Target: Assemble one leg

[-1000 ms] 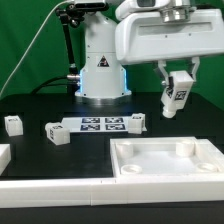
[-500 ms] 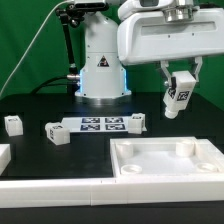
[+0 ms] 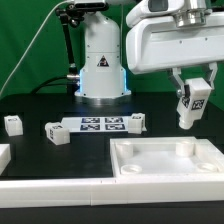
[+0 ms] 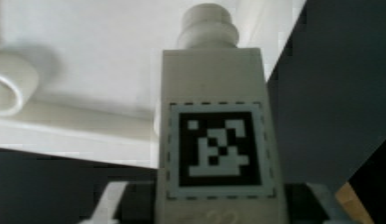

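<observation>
The leg (image 3: 190, 108), a small white tagged plastic post, is hanging at the exterior view's right, above the large white rimmed tabletop (image 3: 150, 166); the gripper (image 3: 194, 88) is clamping its top. Its slight tilt is probably risking a jam at the corner socket (image 3: 186, 149).

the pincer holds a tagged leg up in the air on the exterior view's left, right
Not the left. The exterior view shows the pincer holding the tagged leg up in the air on that view's right.

Bright, even light; the leg (image 4: 216, 140) looks blurred close up, perhaps defocused.
</observation>
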`<state>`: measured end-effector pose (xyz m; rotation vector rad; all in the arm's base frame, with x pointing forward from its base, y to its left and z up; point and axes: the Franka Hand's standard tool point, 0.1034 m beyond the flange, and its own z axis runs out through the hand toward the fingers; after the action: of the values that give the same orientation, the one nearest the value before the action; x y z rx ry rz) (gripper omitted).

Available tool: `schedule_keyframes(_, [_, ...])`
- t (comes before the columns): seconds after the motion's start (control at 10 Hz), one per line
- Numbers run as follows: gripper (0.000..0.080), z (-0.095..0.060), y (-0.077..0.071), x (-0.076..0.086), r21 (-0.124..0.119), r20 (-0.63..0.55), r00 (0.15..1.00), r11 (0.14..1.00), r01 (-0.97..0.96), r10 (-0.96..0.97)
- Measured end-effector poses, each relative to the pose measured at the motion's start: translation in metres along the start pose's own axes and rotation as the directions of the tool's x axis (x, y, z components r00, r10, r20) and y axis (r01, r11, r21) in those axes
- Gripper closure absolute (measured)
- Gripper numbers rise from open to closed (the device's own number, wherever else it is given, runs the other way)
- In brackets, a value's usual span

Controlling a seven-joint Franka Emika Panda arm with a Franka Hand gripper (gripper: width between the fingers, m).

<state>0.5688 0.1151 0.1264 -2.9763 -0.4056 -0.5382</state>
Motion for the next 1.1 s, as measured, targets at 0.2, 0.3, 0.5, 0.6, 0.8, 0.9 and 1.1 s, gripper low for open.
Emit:
schedule_keyframes(0.2, [0.0507, -0.002, 0.005, 0.005, -0.024, -0.081, 0.997, 1.0, 0.014, -0.016])
schedule_keyframes(0.3, [0.0507, -0.003, 0.013, 0.002, -0.068, -0.202, 0.978, 0.997, 0.03, -0.044])
schedule_keyframes(0.5, [0.0507, 0.011, 0.01, -0.021, -0.06, -0.161, 0.986, 0.998, 0.037, -0.046])
schedule_keyframes(0.6, [0.0507, 0.012, 0.012, -0.008, -0.061, -0.182, 0.982, 0.998, 0.034, -0.044])
schedule_keyframes(0.8, [0.0507, 0.024, 0.012, 0.01, -0.052, -0.193, 0.98, 0.998, 0.029, -0.038])
schedule_keyframes(0.9, [0.0507, 0.026, 0.01, 0.019, -0.05, -0.203, 0.978, 0.998, 0.03, -0.039])
schedule_keyframes(1.1, [0.0507, 0.029, 0.01, 0.023, -0.048, -0.208, 0.977, 0.998, 0.029, -0.038])
